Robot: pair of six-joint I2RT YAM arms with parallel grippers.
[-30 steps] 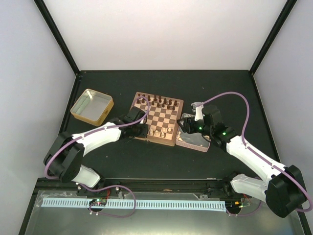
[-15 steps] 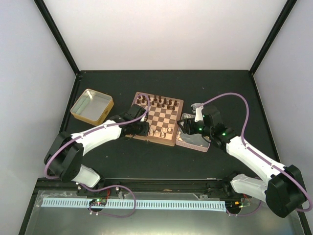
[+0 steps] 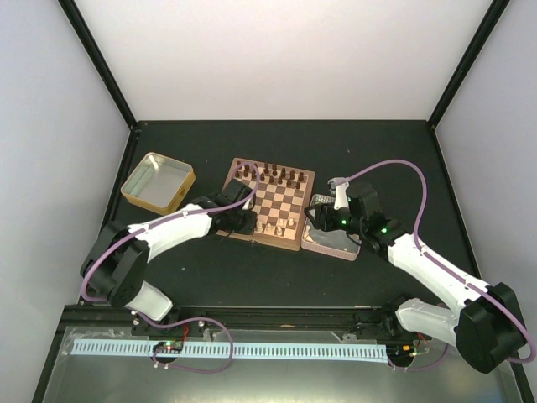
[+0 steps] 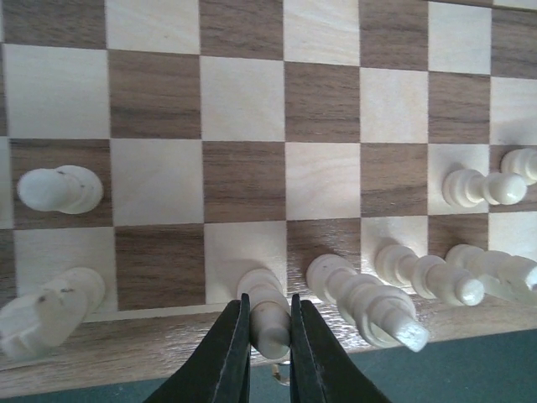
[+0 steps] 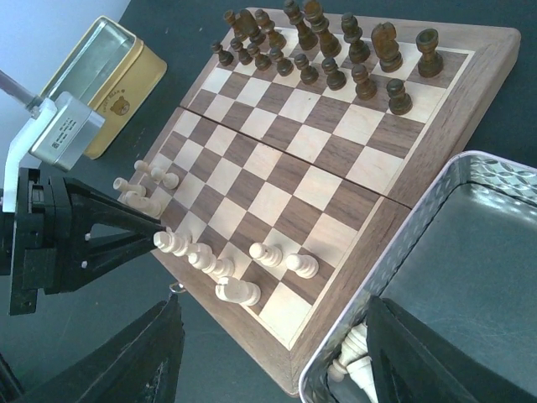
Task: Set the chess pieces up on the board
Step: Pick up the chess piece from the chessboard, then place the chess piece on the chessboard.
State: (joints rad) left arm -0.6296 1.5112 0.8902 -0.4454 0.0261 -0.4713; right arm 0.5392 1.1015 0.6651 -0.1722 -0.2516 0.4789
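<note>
Left wrist view: my left gripper [image 4: 270, 340] pinches one light piece [image 4: 263, 302] between its two dark fingers [image 4: 226, 357]. The piece is on a light square in the edge row of the board [image 4: 243, 101], right by the frame. More light pieces [image 4: 361, 302] stand in that same row to either side, and a few others sit one row further in. In the right wrist view my right gripper [image 5: 273, 336] hangs with its jaws spread wide and nothing between them. It is over the board's near corner and the silver tin [image 5: 491, 172] just beside the board. A couple of light pieces lie in that tin's near corner. The dark pieces [image 5: 386, 46] stand in two rows along the far edge. In the top view, a yellow tin [image 3: 157, 180] sits apart, off the board's left side.
</note>
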